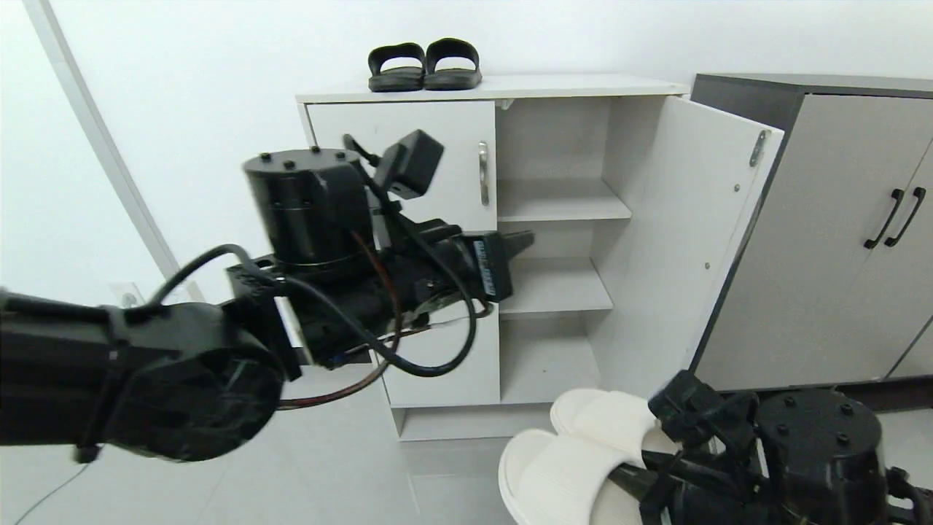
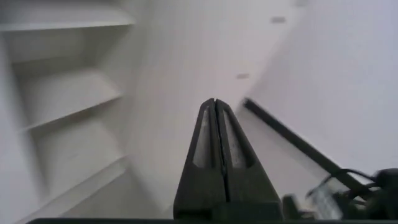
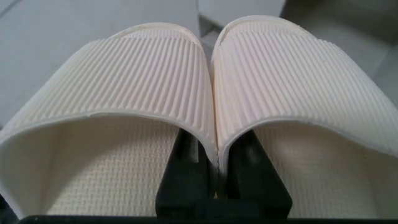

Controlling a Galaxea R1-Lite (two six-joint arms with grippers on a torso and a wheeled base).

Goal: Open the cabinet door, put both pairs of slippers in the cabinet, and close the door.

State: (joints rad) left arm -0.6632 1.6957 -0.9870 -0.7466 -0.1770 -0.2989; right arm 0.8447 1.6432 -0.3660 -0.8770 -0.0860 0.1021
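Your right gripper [image 1: 627, 474] clamps the white slippers [image 1: 576, 452] together, lower centre, likely so both travel as one; your left gripper [image 1: 519, 240], clenched empty, sits mid-frame before the open cabinet [image 1: 561, 288]; black slippers [image 1: 425, 65] wait top centre.

— What is seen at the right of the head view?
— A grey cabinet [image 1: 816, 240] with a darker top and side is stood against the white wall [image 1: 182, 73]. Its two doors are shut, and a pair of black handles [image 1: 895, 217] is mounted where the doors meet.
— And what is seen at the left?
— A white strip [image 1: 95, 138] is run slantwise up the wall, and a wall socket [image 1: 130, 295] is set low beside it. The floor [image 1: 350, 467] is laid with pale grey tiles, and a thin dark cable [image 1: 51, 490] is trailed across them near the left corner.
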